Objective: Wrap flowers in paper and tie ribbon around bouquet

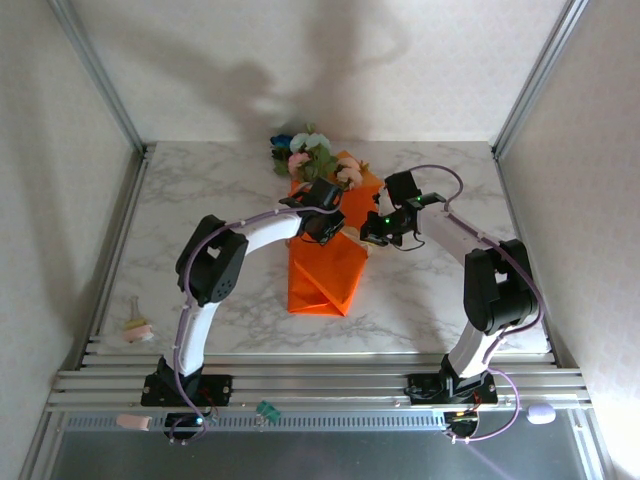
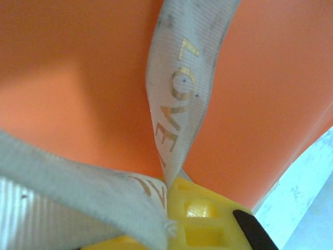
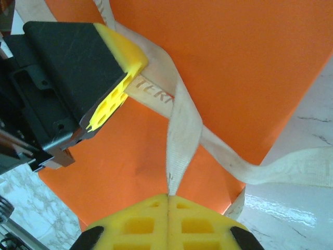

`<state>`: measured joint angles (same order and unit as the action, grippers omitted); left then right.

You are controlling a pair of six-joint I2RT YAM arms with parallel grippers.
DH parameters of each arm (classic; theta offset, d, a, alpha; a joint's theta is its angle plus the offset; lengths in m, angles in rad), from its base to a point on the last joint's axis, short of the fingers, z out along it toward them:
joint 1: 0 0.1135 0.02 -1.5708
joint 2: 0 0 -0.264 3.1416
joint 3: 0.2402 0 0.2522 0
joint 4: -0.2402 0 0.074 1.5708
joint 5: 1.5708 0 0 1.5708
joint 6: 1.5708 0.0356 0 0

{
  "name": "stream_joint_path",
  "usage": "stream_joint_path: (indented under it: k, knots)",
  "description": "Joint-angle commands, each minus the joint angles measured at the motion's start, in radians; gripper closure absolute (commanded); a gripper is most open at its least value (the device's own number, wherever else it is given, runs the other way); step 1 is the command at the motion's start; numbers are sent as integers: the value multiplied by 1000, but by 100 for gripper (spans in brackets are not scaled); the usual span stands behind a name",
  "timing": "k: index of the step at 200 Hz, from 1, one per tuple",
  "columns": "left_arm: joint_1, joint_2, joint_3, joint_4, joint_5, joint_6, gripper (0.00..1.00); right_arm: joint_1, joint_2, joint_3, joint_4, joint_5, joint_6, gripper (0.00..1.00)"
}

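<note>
Marble table (image 1: 200,190) first, and lying on it is the bouquet (image 1: 325,275). The orange paper is already folded into a cone, the narrow end towards the arm bases. The flowers (image 1: 310,152) spill out of the bouquet's far, wide end, pink, white and a touch of blue. So the wrapping looks done, and we are into the tying.

Both arms are bent in over the middle of the bouquet. The left gripper (image 1: 322,225) sits right over the cone, and the right gripper (image 1: 372,232) is just off the bouquet's right edge. Each one is pressed together on the ribbon (image 3: 183,120). The right wrist view shows the yellow pads (image 3: 140,224) meeting flat with the strip nipped in the seam between them. The left claw clamps another stretch of it just beside, low over the orange.

The cream strands cross over the bouquet, and a loose tail trails off its right side onto the marble. My read is that a knot is being formed. The next move is for the right gripper to open and let go of the ribbon; any later pull should be even, so the crossing cinches down without crumpling the thin paper or slipping off the cone.

Gold lettering on the ribbon now: "LOVE" reads clearly in the left wrist view. Near the left claw I can catch "TER", the rest hidden.
</note>
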<state>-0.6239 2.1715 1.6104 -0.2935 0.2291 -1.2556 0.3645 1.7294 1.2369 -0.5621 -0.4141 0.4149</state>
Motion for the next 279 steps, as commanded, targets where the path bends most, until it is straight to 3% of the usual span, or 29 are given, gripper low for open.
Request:
stream_joint_path:
  k: [1, 36, 107, 140, 166, 184, 237, 279]
  knots:
    - [-6, -98, 3, -60, 37, 7, 100, 7, -32, 6, 25, -21, 6, 100]
    - [-20, -212, -139, -4, 87, -21, 100, 7, -45, -6, 43, -48, -5, 100]
    - [-55, -317, -234, 9, 139, -22, 100, 7, -132, -69, 24, -83, -31, 99]
    - [-77, -346, -276, -10, 166, -5, 100, 7, -123, -71, 10, -72, -37, 85]
    - [-85, -368, -290, -43, 157, 5, 100, 8, -141, -91, 28, -59, -36, 68]
    - [-86, -378, -305, -59, 161, -10, 100, 11, -183, -120, 47, -37, -40, 63]
    - [-89, -386, -286, -133, 180, -11, 100, 26, -264, -217, 86, 20, -54, 63]
    - [-91, -420, -309, -67, 228, 0, 100, 27, -178, -181, 173, -25, 15, 70]
